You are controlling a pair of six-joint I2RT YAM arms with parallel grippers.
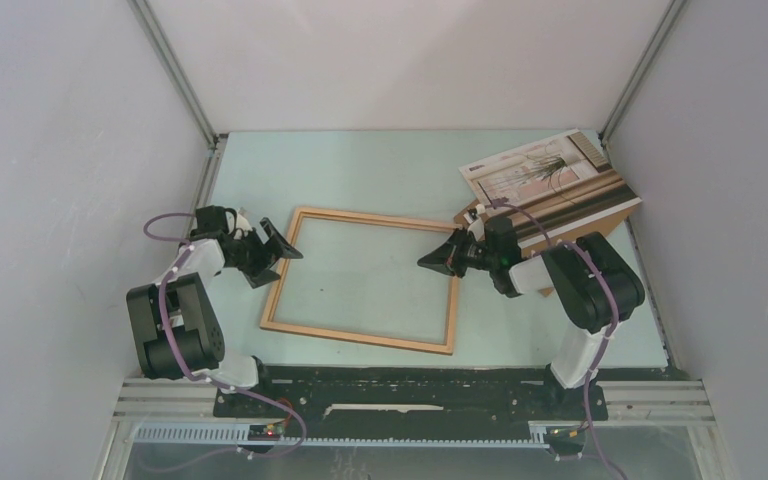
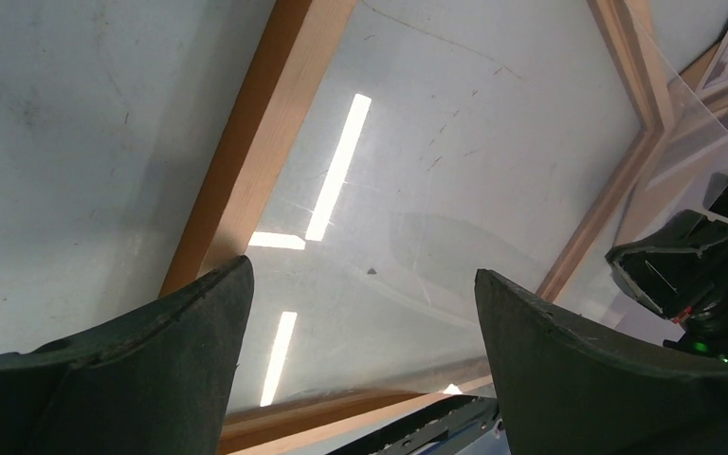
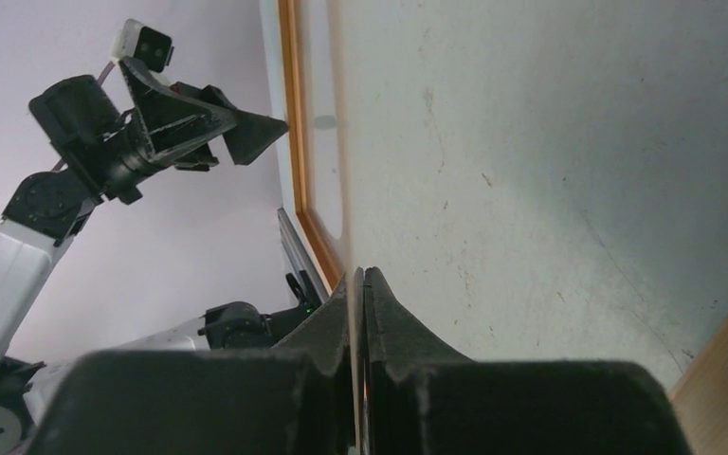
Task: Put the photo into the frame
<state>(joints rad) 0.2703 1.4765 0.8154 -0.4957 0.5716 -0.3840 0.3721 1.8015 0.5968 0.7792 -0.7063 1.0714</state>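
Grey walls (image 1: pixel 60 150) box in my pale green surface (image 1: pixel 380 170). The thin light-brown wooden frame (image 1: pixel 360 337) lies flat mid-surface, and the white-bordered plant photo (image 1: pixel 545 165) is at the far right. Left claw (image 1: pixel 278 262) gapes empty; right claw (image 1: pixel 426 262) is pinched closed, perhaps on a clear pane (image 2: pixel 531 123).

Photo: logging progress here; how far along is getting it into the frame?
Done: thin light-brown wooden frame lies flat mid-table. In hand: right jaws pinched shut, seemingly on a clear pane; left jaws open beside the frame. Left: white-bordered plant photo lies far right, outside it.
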